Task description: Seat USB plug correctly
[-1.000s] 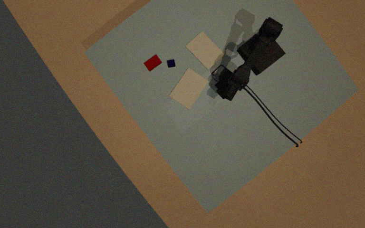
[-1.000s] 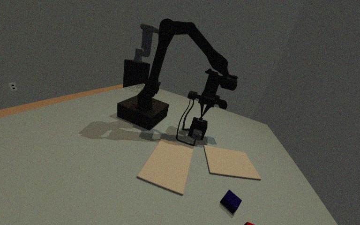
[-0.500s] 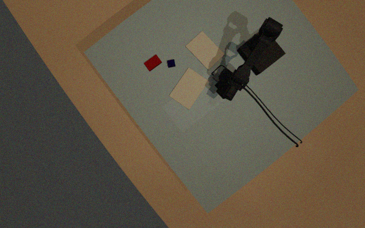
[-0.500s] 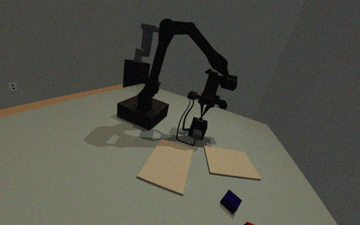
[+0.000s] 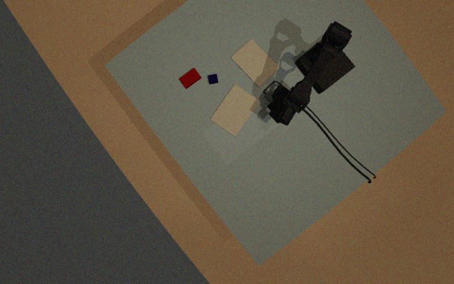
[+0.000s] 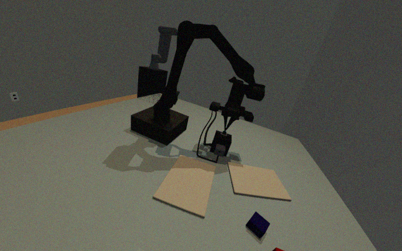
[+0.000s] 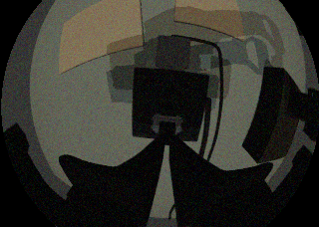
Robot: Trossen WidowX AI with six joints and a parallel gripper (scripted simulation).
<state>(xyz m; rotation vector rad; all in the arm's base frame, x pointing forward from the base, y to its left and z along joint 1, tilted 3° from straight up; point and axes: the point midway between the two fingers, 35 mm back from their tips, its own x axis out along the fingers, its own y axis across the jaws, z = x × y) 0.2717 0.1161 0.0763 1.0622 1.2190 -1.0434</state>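
The black power cube [image 6: 221, 143] [image 7: 169, 95] stands on the table, and one edge of its top carries a grey-rimmed socket [image 7: 156, 123]. The dark USB plug [image 6: 224, 132] [image 7: 167, 128] is at that socket. How deep it sits and which way round it is cannot be told in this dim light. My gripper [image 6: 225, 129] [image 7: 166, 139] points down over the cube's top and is shut on the plug. In the top view the arm hides the plug and socket.
Black cables [image 5: 334, 140] [image 6: 199, 136] [image 7: 220, 88] run beside the cube. Two pale boards [image 5: 233, 110] [image 5: 250, 60] lie near it. A dark blue block [image 5: 212, 78] [image 6: 257, 224] and a red block [image 5: 190, 78] lie beyond them. The arm's base [image 6: 159, 125] stands behind.
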